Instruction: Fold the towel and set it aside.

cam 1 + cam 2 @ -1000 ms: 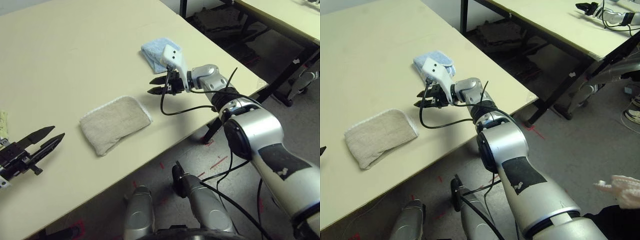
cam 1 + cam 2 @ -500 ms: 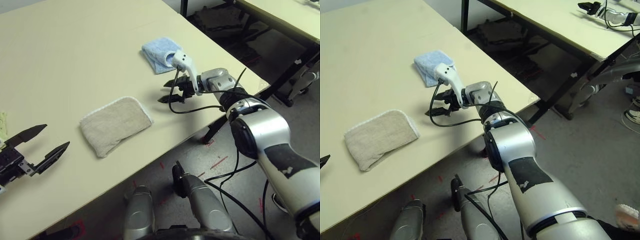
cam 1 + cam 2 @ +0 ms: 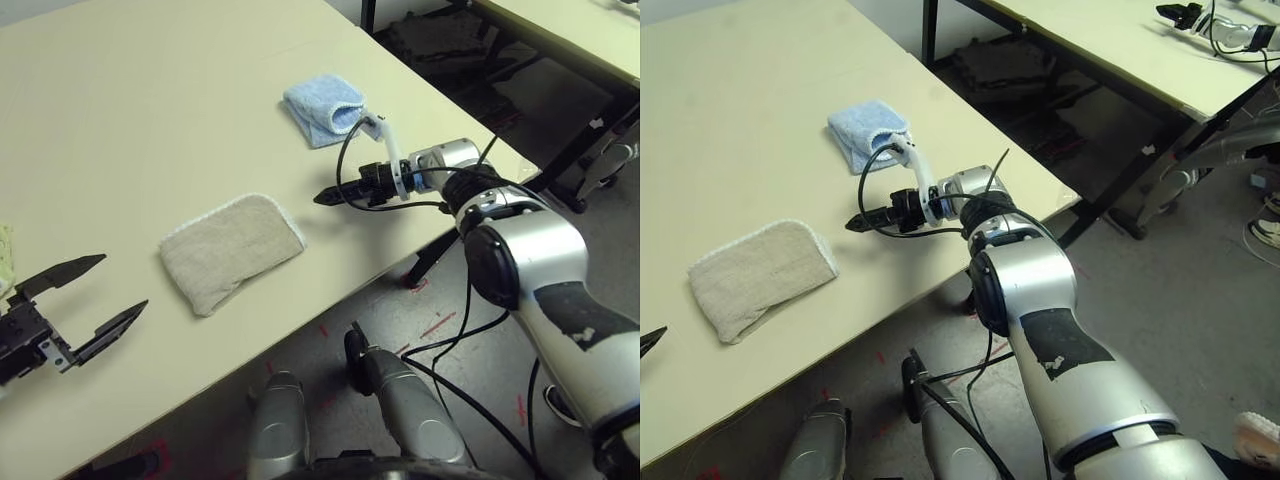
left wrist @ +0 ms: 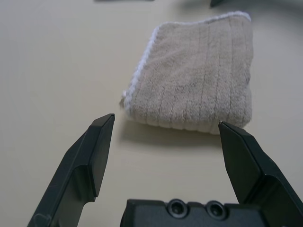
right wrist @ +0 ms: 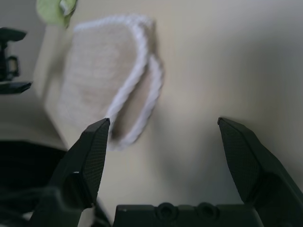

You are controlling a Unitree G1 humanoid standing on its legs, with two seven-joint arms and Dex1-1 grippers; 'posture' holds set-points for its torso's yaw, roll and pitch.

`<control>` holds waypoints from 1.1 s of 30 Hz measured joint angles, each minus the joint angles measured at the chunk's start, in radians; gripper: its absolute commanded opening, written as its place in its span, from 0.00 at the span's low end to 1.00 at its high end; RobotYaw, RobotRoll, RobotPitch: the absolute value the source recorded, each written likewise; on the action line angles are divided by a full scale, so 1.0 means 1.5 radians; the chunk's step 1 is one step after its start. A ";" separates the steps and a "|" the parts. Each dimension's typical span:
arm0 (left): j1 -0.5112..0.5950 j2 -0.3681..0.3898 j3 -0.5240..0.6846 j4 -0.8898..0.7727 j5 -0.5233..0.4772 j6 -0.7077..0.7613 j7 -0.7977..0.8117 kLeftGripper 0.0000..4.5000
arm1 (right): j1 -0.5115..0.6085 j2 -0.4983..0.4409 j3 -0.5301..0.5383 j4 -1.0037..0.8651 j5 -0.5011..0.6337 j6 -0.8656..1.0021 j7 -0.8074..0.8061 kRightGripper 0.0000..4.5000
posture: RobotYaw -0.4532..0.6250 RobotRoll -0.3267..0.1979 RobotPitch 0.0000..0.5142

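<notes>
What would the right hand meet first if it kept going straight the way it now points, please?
Most likely the towel. The right hand, open, points across the table toward it, tilted slightly downward, and its wrist view looks at the towel's white-edged side. Depth is unclear, so it may touch the tabletop just short of it.

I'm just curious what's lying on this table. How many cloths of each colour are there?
Beige towel: 1
Light-blue towel: 1
Lime-green cloth, at the table's left edge: 1
Total: 3

You have bare cream tabletop (image 3: 150, 110) all around the folded beige terry towel (image 3: 230, 250); only the small light-blue folded cloth (image 3: 322, 106) lies beyond it.
</notes>
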 measured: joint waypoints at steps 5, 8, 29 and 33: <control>0.001 0.000 0.000 0.000 0.001 -0.011 -0.002 1.00 | 0.000 -0.001 0.025 0.000 -0.017 0.017 0.042 1.00 | 0.50 0.62 0.47; 0.000 0.000 0.000 0.000 0.007 -0.034 -0.011 1.00 | -0.001 -0.002 0.046 0.004 -0.026 0.070 0.094 1.00 | 0.49 0.62 0.46; 0.108 -0.028 0.105 -0.035 -0.058 -0.038 -0.074 1.00 | -0.012 0.046 0.012 0.001 -0.004 0.211 0.030 1.00 | 0.53 0.62 0.46; 0.118 -0.042 0.114 -0.038 -0.060 -0.040 -0.075 1.00 | -0.012 0.068 -0.039 0.004 0.031 0.249 -0.036 1.00 | 0.54 0.62 0.47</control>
